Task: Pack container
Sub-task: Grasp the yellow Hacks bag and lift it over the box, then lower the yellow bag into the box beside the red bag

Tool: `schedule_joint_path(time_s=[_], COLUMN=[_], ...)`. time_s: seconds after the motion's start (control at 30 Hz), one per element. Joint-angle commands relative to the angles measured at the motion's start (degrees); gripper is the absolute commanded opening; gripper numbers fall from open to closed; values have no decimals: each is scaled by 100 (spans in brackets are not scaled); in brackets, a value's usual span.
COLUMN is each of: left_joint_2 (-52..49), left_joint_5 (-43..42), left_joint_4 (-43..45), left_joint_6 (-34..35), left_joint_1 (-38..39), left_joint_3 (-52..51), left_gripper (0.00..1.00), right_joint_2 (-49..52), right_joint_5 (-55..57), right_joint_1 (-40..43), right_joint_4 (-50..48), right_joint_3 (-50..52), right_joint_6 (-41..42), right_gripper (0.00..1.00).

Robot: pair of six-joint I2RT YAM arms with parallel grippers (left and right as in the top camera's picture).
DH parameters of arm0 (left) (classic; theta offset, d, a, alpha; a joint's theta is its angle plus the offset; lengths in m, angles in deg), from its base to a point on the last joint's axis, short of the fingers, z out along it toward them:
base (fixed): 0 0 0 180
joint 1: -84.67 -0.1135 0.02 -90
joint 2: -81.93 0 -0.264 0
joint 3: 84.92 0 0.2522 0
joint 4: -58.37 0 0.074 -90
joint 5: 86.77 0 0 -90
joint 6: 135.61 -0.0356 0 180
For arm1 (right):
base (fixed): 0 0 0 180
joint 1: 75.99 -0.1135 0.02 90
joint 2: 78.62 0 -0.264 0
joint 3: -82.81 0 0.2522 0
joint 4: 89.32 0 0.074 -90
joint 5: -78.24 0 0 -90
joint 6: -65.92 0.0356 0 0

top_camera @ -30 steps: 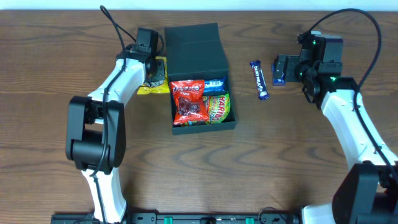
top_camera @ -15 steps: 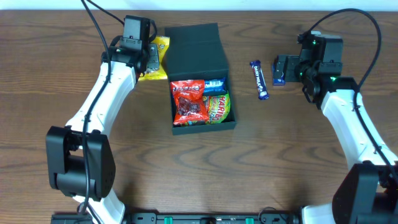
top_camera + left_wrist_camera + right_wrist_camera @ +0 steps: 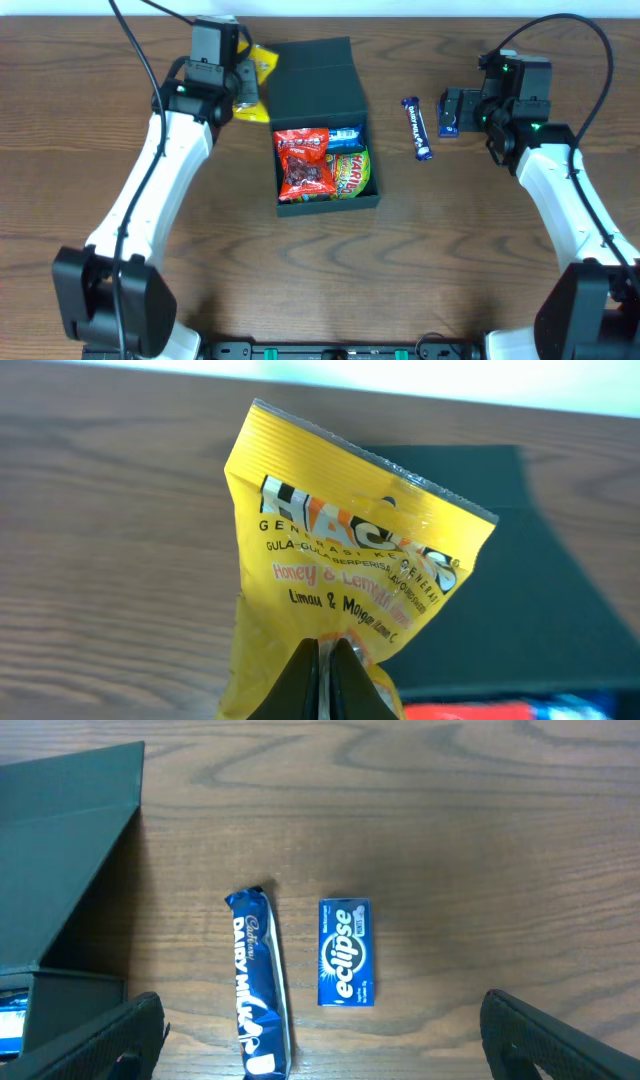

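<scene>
The container [image 3: 362, 195] is a dark teal box at the table's middle with its flap lid [image 3: 313, 80] open toward the back. A red packet [image 3: 305, 165], a green-yellow packet [image 3: 351, 173] and a blue packet [image 3: 346, 135] lie inside. My left gripper [image 3: 245, 88] is shut on a yellow candy packet [image 3: 340, 570] and holds it up at the lid's left edge [image 3: 500, 550]. My right gripper [image 3: 450, 112] is open above a blue Eclipse box [image 3: 346, 952], with a blue Dairy Milk bar [image 3: 258, 982] to its left.
The Dairy Milk bar [image 3: 418, 128] lies on the wood between the container and my right arm. The container's lid also shows at the left of the right wrist view [image 3: 60, 860]. The table's white back edge runs along the top.
My left gripper has lifted the yellow packet off the table and carried it back and up, beside the open lid. The right arm has not moved.
</scene>
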Motion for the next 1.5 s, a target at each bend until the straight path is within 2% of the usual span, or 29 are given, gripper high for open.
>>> schedule_joint_path(time_s=[0.0, 0.33, 0.73, 1.0, 1.33, 1.47], left_joint_2=[109, 105, -234, -472, -522, -754], left_joint_5=[-350, -529, -796, -931, 448, 525], left_joint_4=[-111, -492, -774, -791, -1283, -1272], left_joint_6=[238, 1543, 2535, 2527, 2529, 2529], left_joint_1=[424, 1674, 2201, 2245, 2225, 2218], left_joint_3=[24, 22, 20, 20, 2, 0], left_gripper=[6, 6, 6, 6, 6, 6], right_joint_2=[4, 4, 4, 4, 4, 4], right_joint_5=[17, 17, 17, 17, 17, 17], right_joint_1=[72, 72, 72, 72, 72, 72], right_joint_4=[-20, -13, -13, 13, 31, 33], right_joint_3=[-66, -66, -66, -66, -66, -66], right_joint_6=[72, 70, 68, 66, 68, 68], right_gripper=[99, 99, 99, 99, 99, 99])
